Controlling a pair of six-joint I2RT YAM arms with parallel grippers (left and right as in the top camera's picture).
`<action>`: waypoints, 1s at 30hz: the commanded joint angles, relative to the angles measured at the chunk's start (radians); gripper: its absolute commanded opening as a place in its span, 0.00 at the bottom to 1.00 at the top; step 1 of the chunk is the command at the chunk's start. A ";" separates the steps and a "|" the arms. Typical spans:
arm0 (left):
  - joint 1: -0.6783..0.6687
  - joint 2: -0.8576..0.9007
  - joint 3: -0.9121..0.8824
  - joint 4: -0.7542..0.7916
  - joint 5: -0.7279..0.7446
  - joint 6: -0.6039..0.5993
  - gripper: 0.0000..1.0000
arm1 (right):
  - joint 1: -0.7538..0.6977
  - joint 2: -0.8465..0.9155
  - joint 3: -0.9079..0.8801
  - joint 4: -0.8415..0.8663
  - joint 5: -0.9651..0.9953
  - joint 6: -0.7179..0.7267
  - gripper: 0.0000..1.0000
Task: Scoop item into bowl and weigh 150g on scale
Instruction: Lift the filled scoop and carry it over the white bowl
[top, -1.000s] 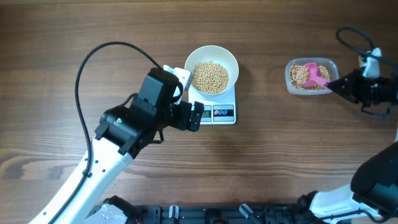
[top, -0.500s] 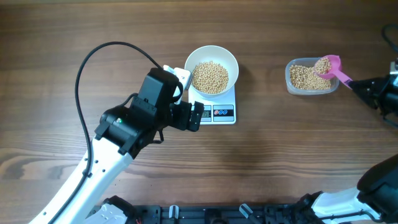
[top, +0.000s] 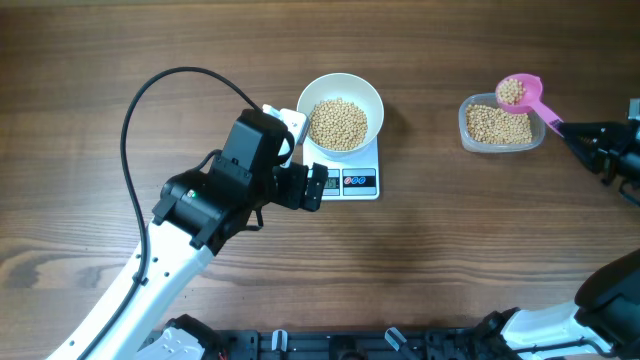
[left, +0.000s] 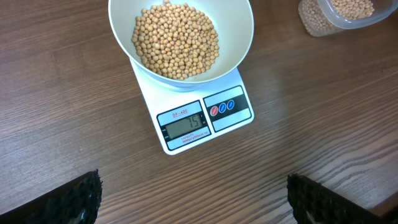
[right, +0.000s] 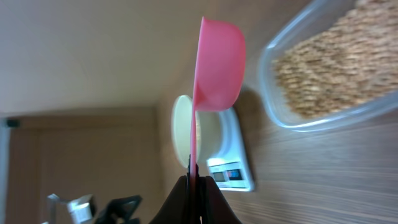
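Left wrist view: the left hand (left: 193, 193) hangs with its two dark fingers spread wide at the lower corners, gripping nothing, above the wooden table (left: 74, 112). At 12 o'clock of it the white bowl (left: 239, 53) sits on the scale (left: 233, 121), hiding most of the platform. A heap of tan beans (left: 177, 40) fills the bowl's bottom. The scale's display (left: 183, 123) is lit, its digits too small to read surely. At 1 o'clock the clear tub (left: 323, 22) shows at the frame's edge, also with beans in it.

Right wrist view: the right hand (right: 196, 196) is clamped tight on the thin handle of a pink scoop (right: 217, 68), seen edge-on. The tub lies at 3 o'clock of the scoop, the bowl and scale farther off behind it.

Overhead: the bowl on the scale stands near the table's middle, the left hand just at its 8 o'clock. The tub lies well apart at the bowl's 3 o'clock. The scoop, loaded with beans, is over the tub's 1 o'clock rim, its handle running toward 4 o'clock into the right hand.
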 joint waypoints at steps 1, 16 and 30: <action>-0.003 -0.007 -0.005 0.002 -0.017 -0.010 1.00 | 0.021 0.015 -0.013 -0.032 -0.155 -0.078 0.04; -0.003 -0.007 -0.005 0.002 -0.017 -0.010 1.00 | 0.429 0.013 -0.011 0.003 -0.125 -0.093 0.04; -0.003 -0.007 -0.005 0.002 -0.017 -0.010 1.00 | 0.740 -0.016 0.071 0.252 0.270 0.121 0.05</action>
